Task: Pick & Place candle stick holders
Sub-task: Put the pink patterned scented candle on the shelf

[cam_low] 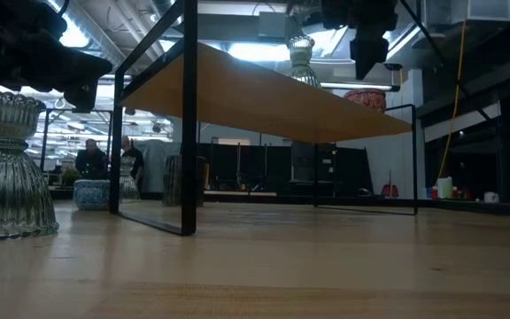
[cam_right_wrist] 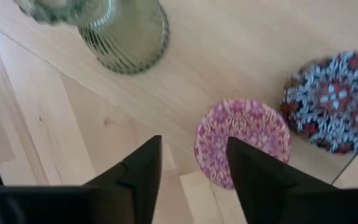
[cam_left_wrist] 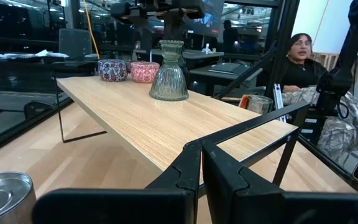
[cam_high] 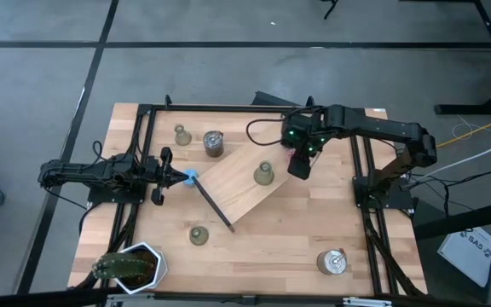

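Three olive-green candle stick holders show. One (cam_high: pixel 264 174) stands on the raised wooden shelf (cam_high: pixel 237 192); it also shows in the right wrist view (cam_right_wrist: pixel 126 31). One (cam_high: pixel 181 134) stands on the table at the far left and one (cam_high: pixel 198 234) near the front. My right gripper (cam_high: pixel 299 166) hangs open above the shelf's right end, over a pink puck (cam_right_wrist: pixel 241 140), to the right of the shelf's holder. My left gripper (cam_high: pixel 183 176) is shut, level, with its tips at the shelf's left corner (cam_left_wrist: pixel 216 146). My left gripper points level toward the table's right, with its shut fingertips at the shelf's left corner, beside a small blue piece (cam_high: pixel 192 177). I cannot tell whether they touch the corner.
A blue patterned puck (cam_right_wrist: pixel 334 99) lies beside the pink one on the shelf. Silver tins stand at the far left (cam_high: pixel 214 143) and the front right (cam_high: pixel 333 262). A potted cactus (cam_high: pixel 130 266) stands at the front left corner. A person (cam_left_wrist: pixel 300 62) sits beyond the table.
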{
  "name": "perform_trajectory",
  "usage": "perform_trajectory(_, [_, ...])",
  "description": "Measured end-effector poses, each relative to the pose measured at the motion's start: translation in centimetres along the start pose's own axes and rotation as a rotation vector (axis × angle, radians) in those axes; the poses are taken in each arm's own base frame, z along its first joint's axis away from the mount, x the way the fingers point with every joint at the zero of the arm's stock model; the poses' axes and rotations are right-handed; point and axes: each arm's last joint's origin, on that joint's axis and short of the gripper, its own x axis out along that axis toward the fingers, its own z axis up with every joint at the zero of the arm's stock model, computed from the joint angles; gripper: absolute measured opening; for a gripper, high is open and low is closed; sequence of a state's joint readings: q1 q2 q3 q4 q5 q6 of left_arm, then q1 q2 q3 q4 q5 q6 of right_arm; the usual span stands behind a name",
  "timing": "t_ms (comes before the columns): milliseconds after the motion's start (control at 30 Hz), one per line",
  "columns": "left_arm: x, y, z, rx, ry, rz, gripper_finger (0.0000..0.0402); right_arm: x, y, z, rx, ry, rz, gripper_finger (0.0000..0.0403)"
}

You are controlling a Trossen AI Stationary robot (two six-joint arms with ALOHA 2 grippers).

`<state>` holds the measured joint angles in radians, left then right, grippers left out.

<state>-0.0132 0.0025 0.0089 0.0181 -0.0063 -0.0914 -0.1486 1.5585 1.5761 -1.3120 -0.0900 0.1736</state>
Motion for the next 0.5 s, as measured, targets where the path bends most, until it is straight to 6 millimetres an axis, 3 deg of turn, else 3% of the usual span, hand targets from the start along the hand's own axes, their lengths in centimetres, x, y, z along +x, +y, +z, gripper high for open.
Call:
perform_trajectory(233, [0.0,0.0,0.0,0.0,0.0,0.0,0.0012,0.4,0.0,0.4,-0.007,-0.003,0.0,0.0119])
perform_trajectory(500, [0.0,0.0,0.0,0.0,0.0,0.0,0.0013,1.5,0.0,0.8,-0.003,0.031,-0.005,0.0089])
